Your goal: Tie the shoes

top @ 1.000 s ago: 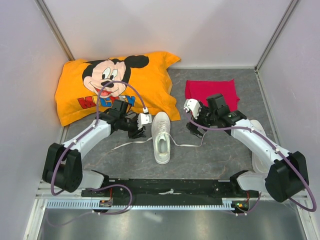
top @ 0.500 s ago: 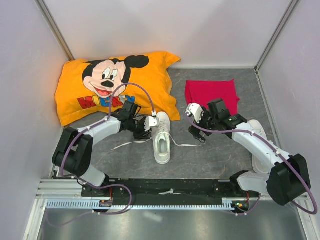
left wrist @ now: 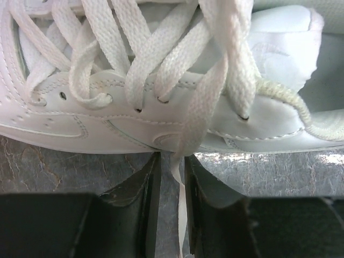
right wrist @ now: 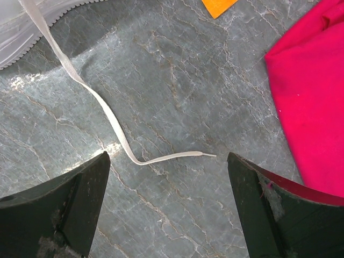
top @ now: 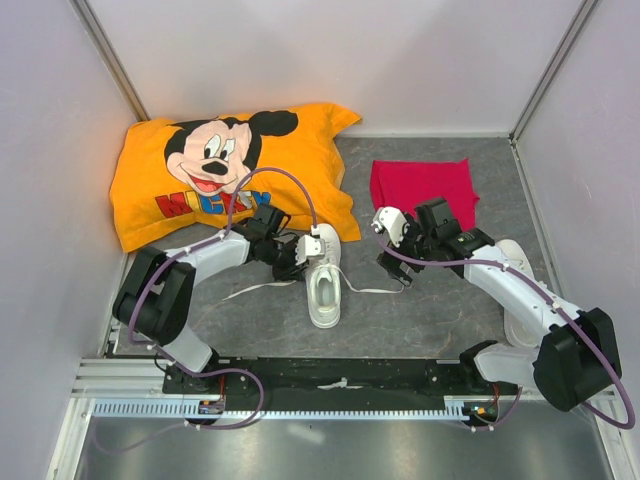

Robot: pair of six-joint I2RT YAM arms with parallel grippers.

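One white shoe point(top: 323, 285) lies mid-table, toe away from the arms. In the left wrist view its side point(left wrist: 80, 118) and crossed laces fill the top. My left gripper point(top: 303, 258) point(left wrist: 172, 158) sits against the shoe's left side. Its jaws stand narrowly apart, and a thin lace strand point(left wrist: 180, 199) hangs between them with a gap beside it. My right gripper point(top: 395, 268) point(right wrist: 167, 161) hovers wide open to the shoe's right. It is above the loose right lace point(right wrist: 107, 115), whose tip lies flat on the table.
An orange Mickey pillow point(top: 230, 170) fills the back left, its corner close behind the shoe. A red cloth point(top: 422, 185) point(right wrist: 312, 97) lies behind the right gripper. The left lace point(top: 255, 288) trails across the grey table. A white shape point(top: 520, 320) shows under the right arm.
My left arm has swung right, bringing its gripper up against the shoe's side with narrowing jaws. The right gripper shifted slightly and stays wide open.
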